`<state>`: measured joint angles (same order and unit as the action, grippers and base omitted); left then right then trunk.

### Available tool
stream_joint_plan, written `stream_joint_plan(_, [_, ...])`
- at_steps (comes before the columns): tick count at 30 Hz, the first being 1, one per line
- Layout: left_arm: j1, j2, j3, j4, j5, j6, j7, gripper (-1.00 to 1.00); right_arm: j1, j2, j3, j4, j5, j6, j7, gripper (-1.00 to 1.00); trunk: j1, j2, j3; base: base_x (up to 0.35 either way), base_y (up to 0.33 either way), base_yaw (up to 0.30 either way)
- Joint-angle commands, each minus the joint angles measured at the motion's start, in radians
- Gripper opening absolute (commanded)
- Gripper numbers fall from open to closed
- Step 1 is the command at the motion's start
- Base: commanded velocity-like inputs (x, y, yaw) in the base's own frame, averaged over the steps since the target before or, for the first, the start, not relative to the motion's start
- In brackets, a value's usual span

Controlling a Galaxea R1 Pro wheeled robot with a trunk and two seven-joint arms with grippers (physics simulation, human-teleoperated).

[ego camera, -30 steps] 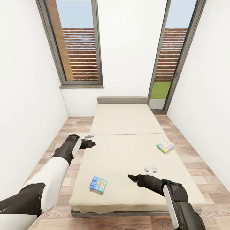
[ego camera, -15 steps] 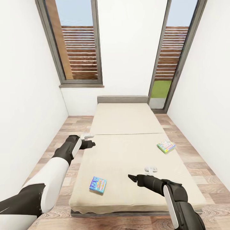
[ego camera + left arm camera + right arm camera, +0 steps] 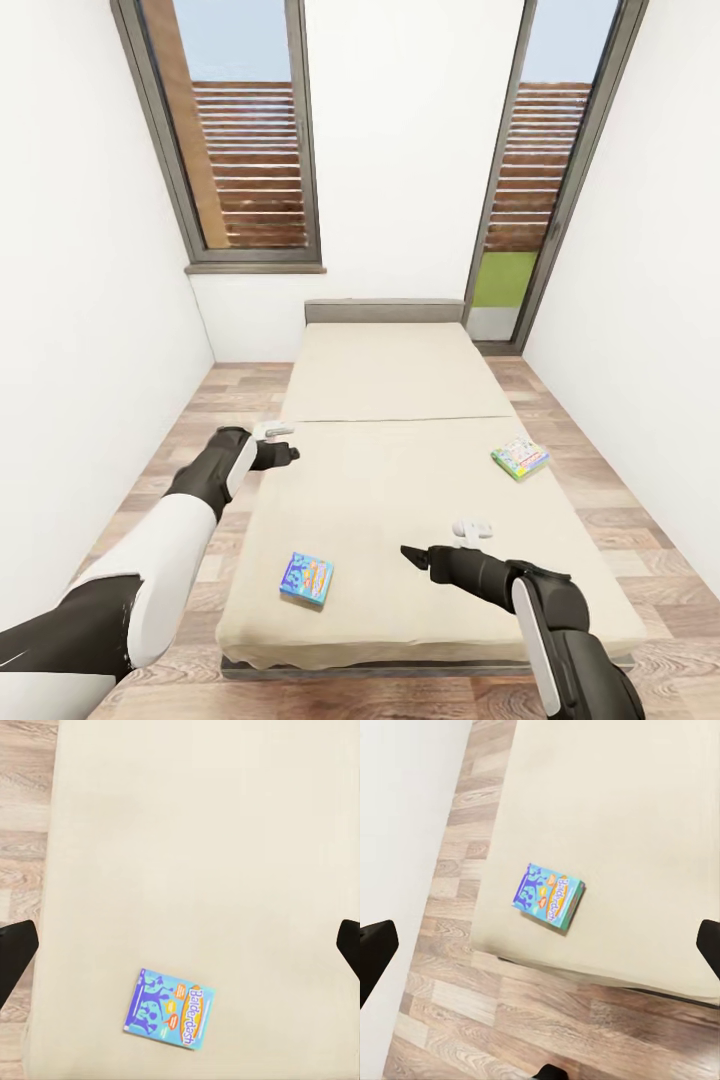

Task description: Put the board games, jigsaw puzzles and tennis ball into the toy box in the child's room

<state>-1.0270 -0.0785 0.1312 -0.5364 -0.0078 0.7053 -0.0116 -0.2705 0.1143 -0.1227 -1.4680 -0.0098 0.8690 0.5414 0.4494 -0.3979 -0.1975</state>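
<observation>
Down at the near end of the bed (image 3: pixel 390 470), the blue board game (image 3: pixel 307 578) lies flat on the beige mattress, close to the foot edge and toward the left side edge. The left wrist view catches it too (image 3: pixel 170 1009), cover up with blue figures and orange lettering, sitting alone on the mattress beside the strip of wood floor (image 3: pixel 640 520). From the right wrist view (image 3: pixel 549 895) it sits just in from the mattress corner.

The right gripper (image 3: pixel 412 556) hovers over the near half of the mattress, right of the blue box and apart from it, holding nothing. Its fingertips (image 3: pixel 375 949) stand wide apart at the frame's edges (plainly spread).

Further up, the left gripper (image 3: pixel 290 452) hangs over the bed's left side edge, about level with the seam across the mattress. Its fingers (image 3: pixel 15 952) are likewise spread wide, nothing between them.

Across on the right side edge, the green-edged board game (image 3: pixel 519 458) rests flat, busy white cover up, well apart from both grippers.

Beyond, the dark grey headboard (image 3: pixel 385 311) meets the white wall, with a tall window (image 3: pixel 235 130) on the left and a glass door (image 3: pixel 540 170) on the right.
</observation>
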Motion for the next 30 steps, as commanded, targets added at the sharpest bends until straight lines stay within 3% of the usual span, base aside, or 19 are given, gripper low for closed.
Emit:
stream_joint_plan(1, [-0.001,-0.001,0.007,0.017,-0.001,-0.004,-0.001,1.0,-0.001,0.001,-0.002,-0.008,-0.001,0.01,0.006,1.0,0.001,-0.002,-0.002,0.0,0.0,0.0])
stream_joint_plan(6, [-0.001,-0.002,0.007,0.06,-0.002,-0.041,0.003,1.0,-0.001,0.001,-0.001,-0.041,-0.001,0.052,0.023,1.0,0.001,-0.002,-0.005,0.0,0.0,0.0])
stream_joint_plan(10, [-0.001,-0.003,0.008,0.086,-0.002,-0.066,0.022,1.0,-0.001,0.0,-0.003,-0.076,0.0,0.118,0.081,1.0,0.001,-0.002,-0.01,0.0,0.0,0.0])
stream_joint_plan(15, [-0.001,-0.004,0.009,0.098,-0.001,-0.078,0.058,1.0,-0.001,-0.012,-0.022,-0.093,0.001,0.157,0.235,1.0,0.001,-0.002,-0.018,0.0,0.0,0.0])
stream_joint_plan(21, [-0.001,-0.004,0.01,0.1,-0.001,-0.081,0.066,1.0,-0.001,-0.035,-0.069,-0.096,0.001,0.164,0.333,1.0,0.001,-0.002,-0.028,0.0,0.0,0.0])
stream_joint_plan(30, [-0.001,-0.004,0.009,0.101,-0.001,-0.094,0.067,1.0,0.0,-0.038,-0.08,-0.097,0.001,0.162,0.368,1.0,0.001,-0.002,-0.042,0.0,0.0,0.0])
